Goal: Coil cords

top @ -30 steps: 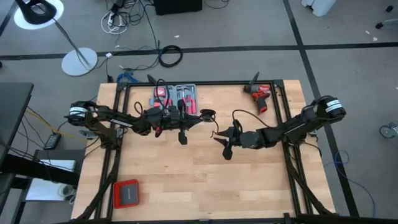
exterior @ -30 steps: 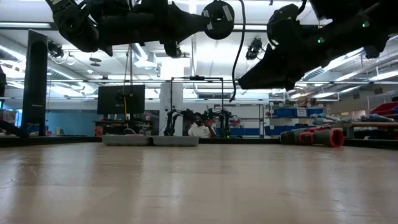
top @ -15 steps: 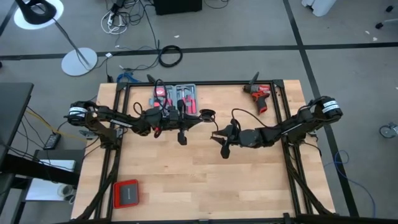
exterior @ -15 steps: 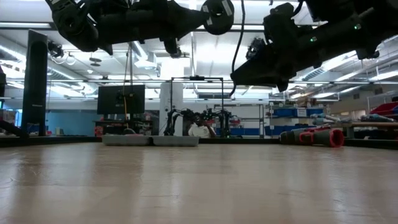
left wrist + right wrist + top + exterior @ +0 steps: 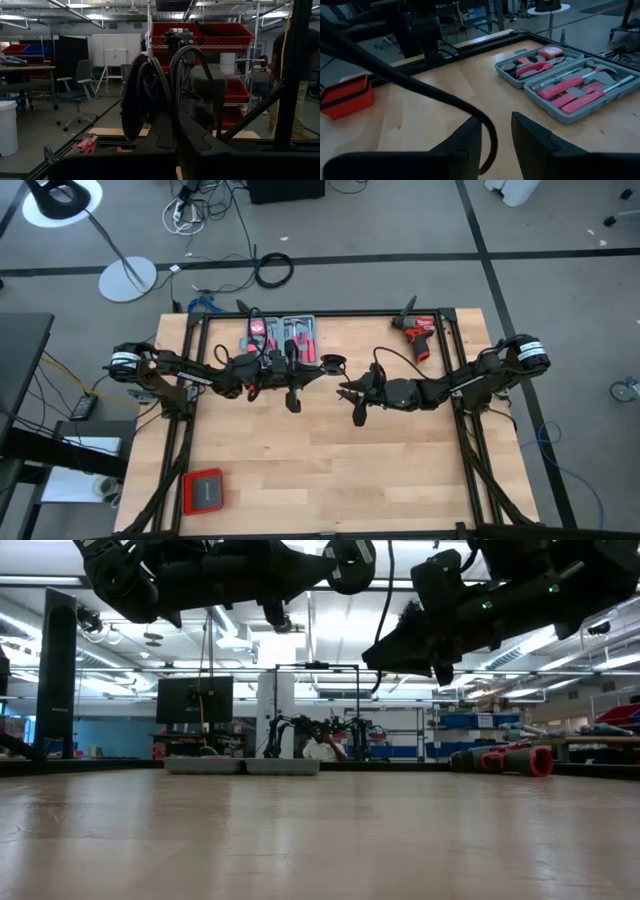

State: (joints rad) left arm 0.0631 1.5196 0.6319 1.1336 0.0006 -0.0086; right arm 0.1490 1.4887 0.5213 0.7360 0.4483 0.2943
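The black cord is partly wound into a small coil [image 5: 150, 95], which my left gripper [image 5: 322, 367] is shut on above the middle of the table. From the coil [image 5: 332, 363] a loose stretch of cord [image 5: 383, 630] arcs over and hangs down beside my right gripper [image 5: 352, 395]. The right gripper [image 5: 496, 130] is open and raised off the table just right of the coil. The cord [image 5: 420, 85] runs down into the gap between its fingers, close to one finger [image 5: 470, 140]. The plug end is hidden. My left gripper pinches the coil's lower part [image 5: 159, 112] between its two fingers, coming roughly level from the table's left. The loops stand upright above the fingers, several turns together, lifted clear of the table. My right gripper has the cord inside its gap; I cannot tell whether a finger touches it.
An open grey tool case [image 5: 283, 335] with red tools lies at the far edge behind the left gripper. A red drill [image 5: 418, 335] lies at the far right. A red box [image 5: 203, 492] sits near the front left corner. Black frame rails [image 5: 190, 410] run along the table's sides.
My right gripper has moved toward the table's left, closer to the coil and the left gripper, and risen a little, tipping nearer to level. The loose cord has swung along with it. The left gripper and the coil have stayed put.
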